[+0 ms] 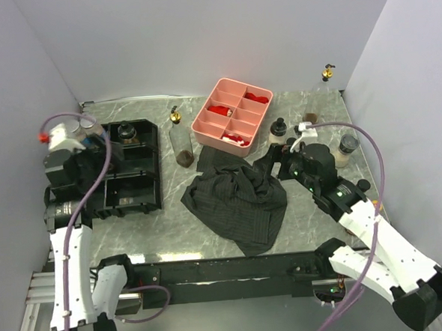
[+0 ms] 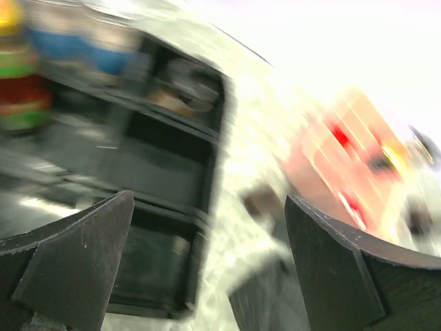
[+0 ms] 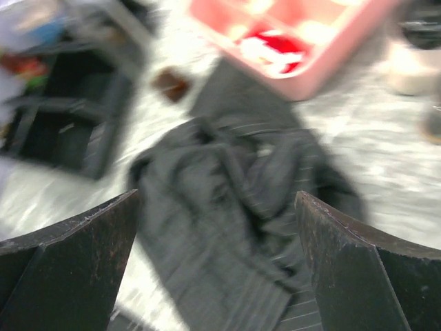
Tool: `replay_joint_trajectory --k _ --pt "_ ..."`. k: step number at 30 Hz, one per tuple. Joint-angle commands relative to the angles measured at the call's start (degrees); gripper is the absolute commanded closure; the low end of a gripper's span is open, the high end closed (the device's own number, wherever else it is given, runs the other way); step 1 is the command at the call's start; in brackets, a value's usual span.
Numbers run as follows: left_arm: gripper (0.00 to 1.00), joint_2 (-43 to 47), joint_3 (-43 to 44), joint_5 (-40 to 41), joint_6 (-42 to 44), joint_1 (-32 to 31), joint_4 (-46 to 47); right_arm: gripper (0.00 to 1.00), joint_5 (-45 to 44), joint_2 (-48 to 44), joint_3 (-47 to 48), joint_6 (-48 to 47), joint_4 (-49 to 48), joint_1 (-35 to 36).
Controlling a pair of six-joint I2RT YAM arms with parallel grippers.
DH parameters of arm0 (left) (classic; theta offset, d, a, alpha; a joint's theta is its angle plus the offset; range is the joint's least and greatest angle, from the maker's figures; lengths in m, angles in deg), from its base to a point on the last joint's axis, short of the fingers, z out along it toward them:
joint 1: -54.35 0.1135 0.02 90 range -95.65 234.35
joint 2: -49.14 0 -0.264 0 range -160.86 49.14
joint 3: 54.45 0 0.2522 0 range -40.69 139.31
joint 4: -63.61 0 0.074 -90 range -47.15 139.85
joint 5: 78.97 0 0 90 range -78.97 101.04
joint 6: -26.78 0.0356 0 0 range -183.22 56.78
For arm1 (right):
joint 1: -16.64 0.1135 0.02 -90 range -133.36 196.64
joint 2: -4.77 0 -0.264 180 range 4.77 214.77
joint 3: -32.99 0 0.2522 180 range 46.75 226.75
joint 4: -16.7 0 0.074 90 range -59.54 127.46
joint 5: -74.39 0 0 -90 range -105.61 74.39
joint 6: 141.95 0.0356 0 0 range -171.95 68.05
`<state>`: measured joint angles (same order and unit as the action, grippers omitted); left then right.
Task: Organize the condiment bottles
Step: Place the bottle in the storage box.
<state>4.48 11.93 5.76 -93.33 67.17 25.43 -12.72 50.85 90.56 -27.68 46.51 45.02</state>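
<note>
Several condiment bottles stand about. One with a black cap (image 1: 126, 131) sits in the black divided tray (image 1: 151, 192). More crowd the tray's left end (image 1: 75, 132), partly hidden by my left arm. A tall clear bottle with a gold cap (image 1: 180, 140) stands between the trays. A black-capped bottle (image 1: 278, 130), a grey-capped jar (image 1: 347, 149) and a small gold-capped bottle (image 1: 326, 73) are on the right. My left gripper (image 2: 210, 262) hangs open above the black tray (image 2: 172, 158). My right gripper (image 3: 217, 255) is open over the dark cloth (image 3: 234, 207). Both hold nothing.
A pink divided tray (image 1: 233, 116) with red pieces sits at the back centre. The crumpled dark cloth (image 1: 238, 198) covers the middle of the marble table. Walls close in on the left, back and right. Both wrist views are blurred.
</note>
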Motion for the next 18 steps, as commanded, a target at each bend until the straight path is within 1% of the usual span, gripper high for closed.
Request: replay_joint_trajectory --k 1,2,4,5,6,8,9,11,14,16,18 --pt "0.04 1.7 -0.8 -15.4 7.5 -6.7 4.9 0.0 -17.5 4.8 4.2 -1.9 0.1 -0.1" --pt "0.04 2.2 -2.1 -16.9 7.4 -9.5 5.6 0.0 -20.6 6.2 4.9 -1.9 0.1 -0.6" --pt "0.04 2.5 -3.7 -19.5 7.0 -11.8 7.5 0.0 -22.0 10.7 7.3 -2.6 0.0 -2.4" --pt "0.04 2.2 -5.2 -21.2 7.0 -14.3 8.8 0.01 -22.8 12.1 8.0 -2.9 -0.1 -3.1" --pt "0.04 1.9 -5.9 -21.2 7.3 -15.4 8.9 0.02 -23.1 15.1 8.8 -3.6 -0.2 -3.5" --pt "0.04 1.6 -7.0 -19.3 8.5 -18.2 7.7 0.03 -23.9 18.4 10.9 -4.3 -0.1 -6.0" --pt "0.03 1.9 -7.5 -17.3 9.0 -18.6 7.4 0.04 -24.8 21.4 11.6 -5.0 0.2 -6.8" --pt "0.04 3.3 -8.9 -16.3 9.4 -18.9 7.4 0.06 -25.6 24.3 13.1 -5.7 0.5 -9.0" --pt "0.03 4.8 -10.3 -18.3 8.9 -18.9 8.7 0.07 -26.0 29.2 13.8 -7.0 -0.8 -11.6" --pt "0.04 5.4 -10.6 -16.0 9.1 -19.0 7.7 0.08 -24.4 33.2 15.5 -7.7 -1.0 -12.7" --pt "0.04 6.0 -10.0 -12.1 9.2 -19.2 6.2 0.08 -22.5 37.3 17.3 -8.4 -0.4 -14.0"
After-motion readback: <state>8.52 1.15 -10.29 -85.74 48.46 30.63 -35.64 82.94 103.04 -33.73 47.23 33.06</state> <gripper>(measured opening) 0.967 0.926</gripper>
